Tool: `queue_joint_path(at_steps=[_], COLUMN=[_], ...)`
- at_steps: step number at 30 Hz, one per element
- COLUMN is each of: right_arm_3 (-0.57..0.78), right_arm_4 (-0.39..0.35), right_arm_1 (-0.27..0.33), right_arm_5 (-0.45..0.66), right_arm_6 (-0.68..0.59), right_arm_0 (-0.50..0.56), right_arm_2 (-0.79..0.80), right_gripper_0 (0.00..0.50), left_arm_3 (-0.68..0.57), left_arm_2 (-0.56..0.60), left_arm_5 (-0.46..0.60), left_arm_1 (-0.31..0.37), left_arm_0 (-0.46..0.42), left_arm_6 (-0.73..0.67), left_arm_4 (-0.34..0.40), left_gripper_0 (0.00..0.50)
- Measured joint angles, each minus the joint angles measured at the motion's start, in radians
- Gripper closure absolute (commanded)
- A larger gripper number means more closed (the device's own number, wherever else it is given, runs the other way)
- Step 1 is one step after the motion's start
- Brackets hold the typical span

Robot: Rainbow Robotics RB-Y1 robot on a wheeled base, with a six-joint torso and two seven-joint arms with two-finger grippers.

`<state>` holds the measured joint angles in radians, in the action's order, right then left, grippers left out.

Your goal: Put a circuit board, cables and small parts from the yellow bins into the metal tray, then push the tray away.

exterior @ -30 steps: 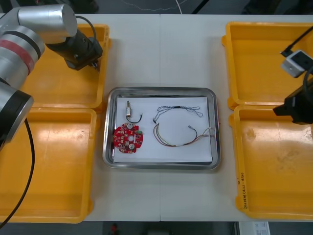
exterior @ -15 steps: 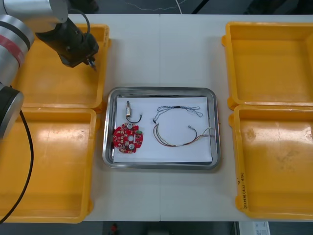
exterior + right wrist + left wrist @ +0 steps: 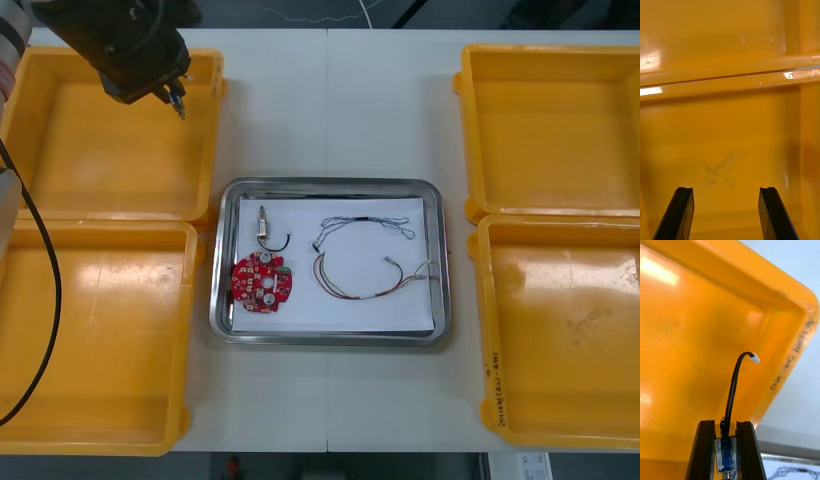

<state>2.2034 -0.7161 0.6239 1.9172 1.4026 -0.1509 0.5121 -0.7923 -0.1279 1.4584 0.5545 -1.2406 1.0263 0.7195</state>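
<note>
The metal tray [image 3: 327, 184], white inside, sits mid-table. In it lie a round red circuit board [image 3: 263, 283], a small metal part with a black cable [image 3: 264, 225], a twisted blue and white cable [image 3: 365, 225] and a red and yellow cable [image 3: 370, 283]. My left gripper [image 3: 176, 100] hangs over the right rim of the far left yellow bin [image 3: 60, 150]. In the left wrist view this gripper [image 3: 725, 423] is shut on a small metal part [image 3: 725, 455] whose black cable [image 3: 733, 390] curls upward. My right gripper [image 3: 725, 193] stands open over a bare bin floor [image 3: 730, 131].
The near left bin [image 3: 90, 340], far right bin [image 3: 550, 120] and near right bin [image 3: 560, 330] look bare inside. The tray's rim [image 3: 790, 444] lies just beyond the left fingers, beside the bin's corner. Open table lies beyond the tray.
My left arm has drawn back toward the table's far left corner, lifting the gripper along the bin's right rim. The right arm has slid off the right edge of the front view.
</note>
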Motion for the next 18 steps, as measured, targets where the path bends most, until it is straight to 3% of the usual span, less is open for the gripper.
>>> queue_joint_path(at_steps=[6, 18], right_arm_3=[0.021, 0.021], right_arm_4=[0.055, 0.055], right_arm_1=[-0.01, -0.02], right_arm_5=[0.0, 0.0], right_arm_6=[0.0, 0.048], right_arm_0=[0.0, 0.001], right_arm_2=[-0.051, -0.118], right_gripper_0=[0.0, 0.0], left_arm_3=[-0.137, -0.383], left_arm_2=[0.01, 0.009], left_arm_5=[0.144, 0.409], left_arm_1=[0.001, -0.012], left_arm_0=[0.0, 0.001], left_arm_6=[0.0, 0.0], left_arm_4=[-0.014, -0.013], left_gripper_0=[0.5, 0.5])
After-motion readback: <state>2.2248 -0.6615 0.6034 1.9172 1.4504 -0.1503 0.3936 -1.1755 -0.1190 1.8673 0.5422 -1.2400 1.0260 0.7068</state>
